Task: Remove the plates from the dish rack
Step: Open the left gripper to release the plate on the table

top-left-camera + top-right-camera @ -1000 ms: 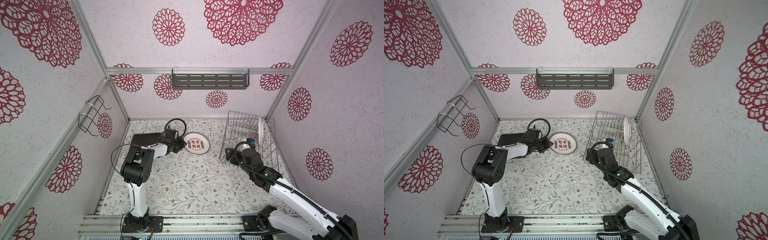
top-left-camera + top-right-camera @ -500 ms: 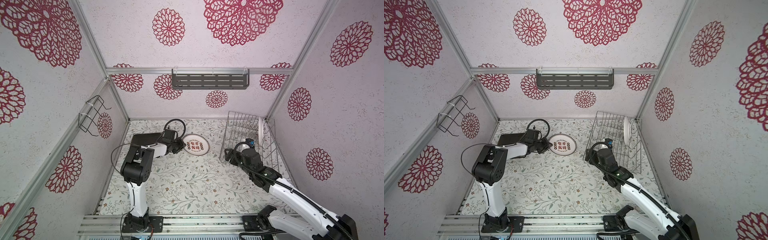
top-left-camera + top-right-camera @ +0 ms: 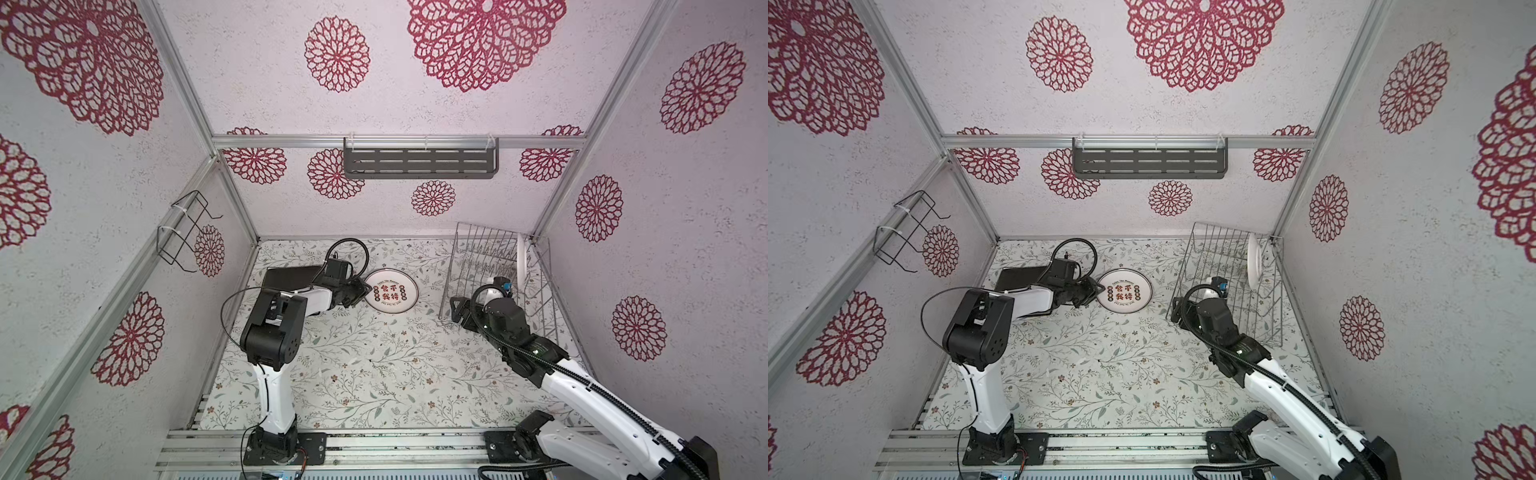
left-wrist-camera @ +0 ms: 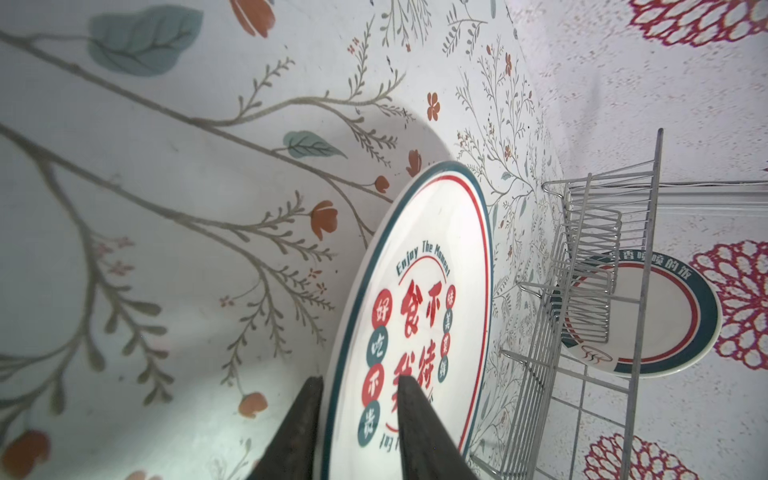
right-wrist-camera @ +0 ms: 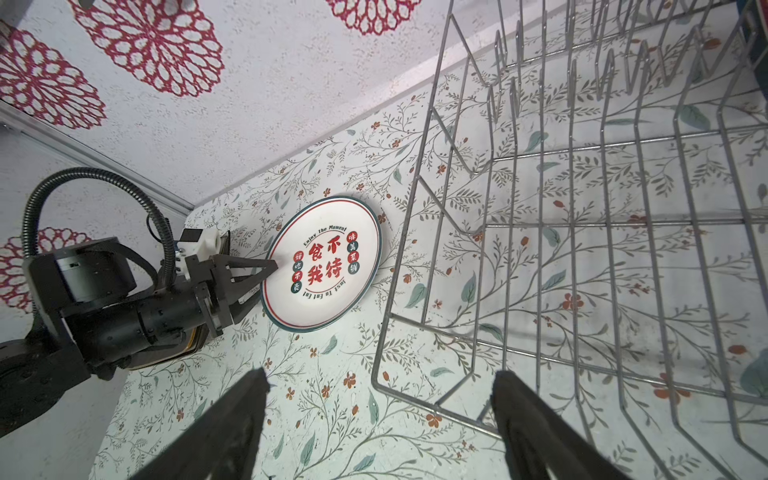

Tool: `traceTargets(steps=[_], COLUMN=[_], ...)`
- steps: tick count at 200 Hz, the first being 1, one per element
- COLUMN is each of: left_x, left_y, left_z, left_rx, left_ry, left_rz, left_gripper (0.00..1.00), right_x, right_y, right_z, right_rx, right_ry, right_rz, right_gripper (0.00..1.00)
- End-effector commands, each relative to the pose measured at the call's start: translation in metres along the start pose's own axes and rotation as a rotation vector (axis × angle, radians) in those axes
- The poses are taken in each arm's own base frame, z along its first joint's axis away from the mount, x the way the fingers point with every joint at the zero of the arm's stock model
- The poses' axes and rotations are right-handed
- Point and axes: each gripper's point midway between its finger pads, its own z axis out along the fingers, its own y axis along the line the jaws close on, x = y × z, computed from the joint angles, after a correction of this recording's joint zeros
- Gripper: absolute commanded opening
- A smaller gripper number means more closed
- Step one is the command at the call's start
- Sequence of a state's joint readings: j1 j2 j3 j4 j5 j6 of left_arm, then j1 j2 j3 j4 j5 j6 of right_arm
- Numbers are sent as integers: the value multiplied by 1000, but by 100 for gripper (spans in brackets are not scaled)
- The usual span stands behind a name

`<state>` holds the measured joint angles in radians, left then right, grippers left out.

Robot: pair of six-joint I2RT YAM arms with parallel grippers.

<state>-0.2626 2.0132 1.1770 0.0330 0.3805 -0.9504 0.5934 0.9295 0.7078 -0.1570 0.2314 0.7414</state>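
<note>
The table (image 3: 374,374) carries the rack (image 3: 482,257) at its back right. Only one plate shows in the rack: the teal-rimmed plate (image 3: 1254,259), standing on edge by the right side, its face running front to back. The red-lettered plate (image 3: 390,295) lies flat on the table left of the rack. A dark slab (image 3: 286,276) under the left arm is probably a square plate, though the arm hides much of it.

The left end effector (image 4: 357,380) sits astride the red-lettered plate's left rim, jaws part-way open, one over the face and one outside the rim. I judge it grips nothing.

The right end effector (image 5: 380,376) is wide open and empty, just outside the rack's front left corner. The teal-rimmed plate lies beyond it, across the rack, so the right arm is nearer.
</note>
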Motion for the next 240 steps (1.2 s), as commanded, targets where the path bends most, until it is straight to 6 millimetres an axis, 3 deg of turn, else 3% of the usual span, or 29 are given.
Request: traceTargets(steps=[1, 46, 118, 143, 214, 240], left_x=[-9, -14, -23, -23, -20, -26], left_y=[0, 3, -2, 4, 8, 9], left_z=[-1, 3, 8, 7, 2, -7], left_rx=[7, 7, 11, -12, -23, -55], left_ry=[-11, -5, 21, 19, 10, -28], left_rz=[20, 15, 14, 5, -14, -2], left_gripper=[37, 40, 41, 46, 53, 55], right_x=[-3, -6, 0, 0, -15, -23], right_y=[-6, -9, -12, -20, -29, -46], right_z=[-6, -14, -10, -10, -13, -15], right_rx=[14, 21, 27, 63, 104, 192], right_ry=[-22, -39, -19, -25, -57, -73], right_rz=[-7, -3, -24, -44, -77, -114], right_gripper=[87, 88, 88, 88, 90, 91])
